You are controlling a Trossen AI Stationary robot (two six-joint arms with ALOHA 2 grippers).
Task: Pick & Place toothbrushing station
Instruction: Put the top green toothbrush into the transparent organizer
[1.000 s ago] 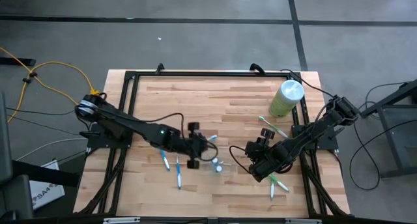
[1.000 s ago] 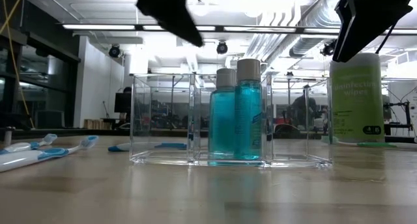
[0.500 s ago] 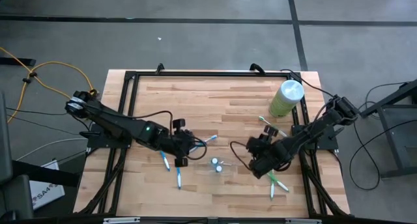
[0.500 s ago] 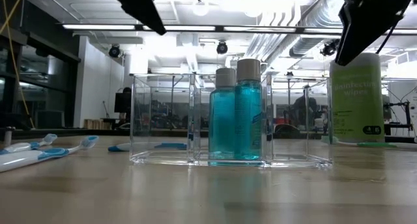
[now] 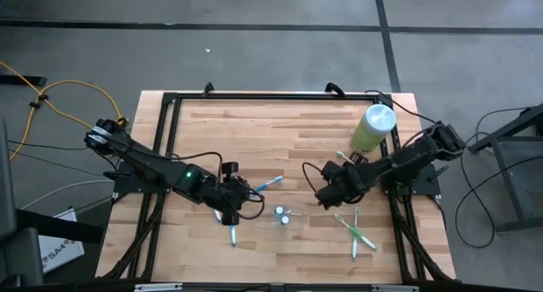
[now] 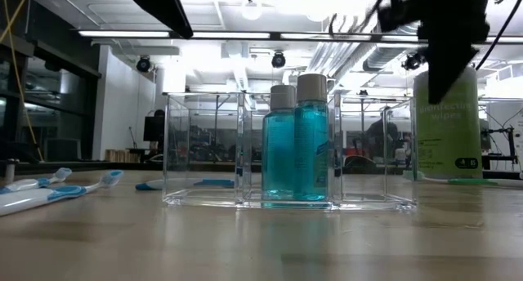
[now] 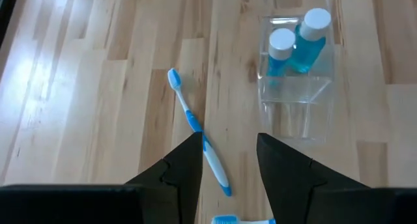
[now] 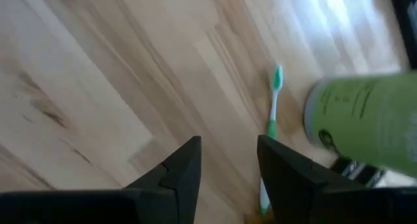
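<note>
- Toothbrushing station point(image 7: 298, 87), a clear tray holding two teal bottles point(image 7: 294, 43), stands ahead of my left gripper point(image 7: 228, 160) fingers, which are spread and empty.
- Blue toothbrush point(image 7: 199, 129) runs between them.
- Right gripper point(image 8: 229, 164) fingers gape over bare wood, a green toothbrush point(image 8: 271, 113) and wipes canister point(image 8: 368, 116) beyond.

Pale planked wood with a soft sheen for the surface point(image 5: 280, 131), clear glossy plastic for the toothbrushing station point(image 6: 290, 150), translucent teal bottles point(image 6: 296, 146) under matt white caps, smooth blue-and-white plastic on a toothbrush point(image 7: 199, 129), matt dark plastic on pincer fingers point(image 7: 179, 172).
</note>
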